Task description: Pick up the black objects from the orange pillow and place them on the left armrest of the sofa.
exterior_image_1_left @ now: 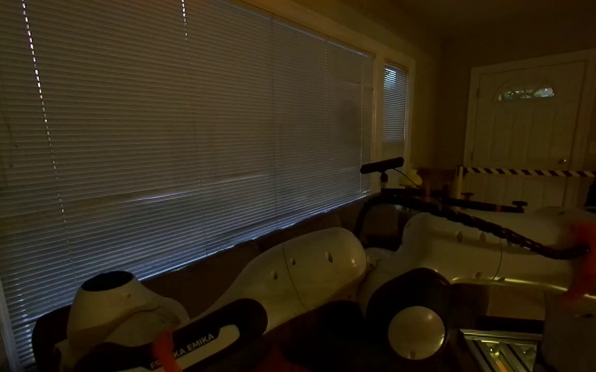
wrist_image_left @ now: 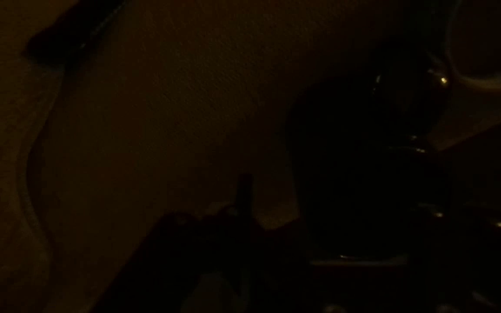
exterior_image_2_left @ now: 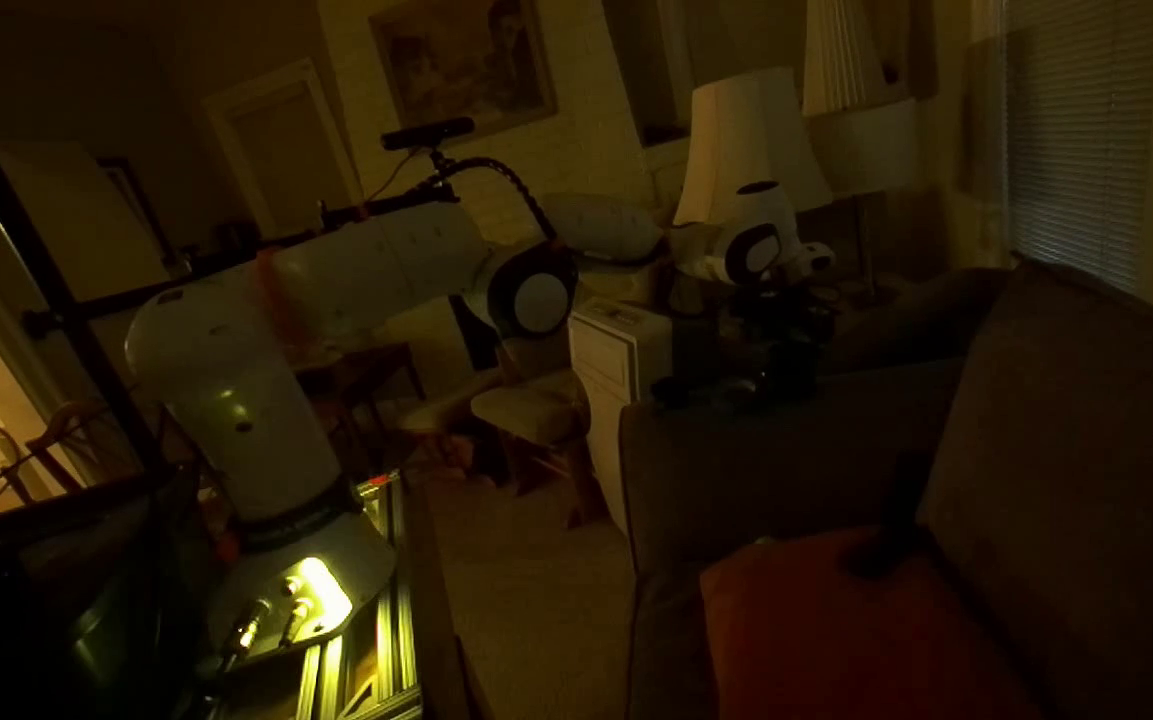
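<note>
Opening and grip too dark to tell, the hand [exterior_image_2_left: 786, 365] hangs at the armrest [exterior_image_2_left: 736, 460] edge, centre-right; floor [exterior_image_2_left: 526, 600] lower centre.

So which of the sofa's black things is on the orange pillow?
The black object, too dim to identify, at the back of the orange pillow, by the sofa's backrest. Others, like the black item near the white cabinet, are on the armrest.

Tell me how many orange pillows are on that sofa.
1: the orange pillow lies on the sofa, near its armrest, in an exterior view. Others may be hidden by the robot arm or darkness.
</note>
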Tool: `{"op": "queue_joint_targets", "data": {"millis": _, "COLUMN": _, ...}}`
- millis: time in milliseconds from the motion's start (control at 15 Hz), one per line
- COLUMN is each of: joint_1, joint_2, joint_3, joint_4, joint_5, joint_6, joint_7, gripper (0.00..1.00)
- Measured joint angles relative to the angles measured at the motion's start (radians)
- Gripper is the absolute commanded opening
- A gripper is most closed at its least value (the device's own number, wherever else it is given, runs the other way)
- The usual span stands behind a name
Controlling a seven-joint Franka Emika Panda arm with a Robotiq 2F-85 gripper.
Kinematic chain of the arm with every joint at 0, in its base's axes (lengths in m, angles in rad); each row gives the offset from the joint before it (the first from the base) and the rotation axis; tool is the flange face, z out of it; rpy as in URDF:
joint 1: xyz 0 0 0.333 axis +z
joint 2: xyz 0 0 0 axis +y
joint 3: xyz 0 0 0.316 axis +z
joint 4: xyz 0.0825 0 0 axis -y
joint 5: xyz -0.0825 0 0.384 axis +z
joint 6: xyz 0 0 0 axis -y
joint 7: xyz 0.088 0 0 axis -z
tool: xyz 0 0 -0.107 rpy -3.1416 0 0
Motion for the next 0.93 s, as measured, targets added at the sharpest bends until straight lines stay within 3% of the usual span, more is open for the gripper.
{"op": "queue_joint_targets", "data": {"millis": 467, "joint_1": 0.005, "joint_2": -0.032, "joint_3": -0.021, "joint_4": 0.016, "joint_5": 0.0, "joint_6": -0.014, "joint_7": 0.026, "gripper": 1.0}}
{"op": "queue_joint_targets", "data": {"millis": 933, "joint_1": -0.01, "joint_2": -0.122, "joint_3": -0.075, "joint_4": 0.023, "joint_5": -0.001, "joint_6": 0.008, "joint_7": 0.139, "gripper": 1.0}}
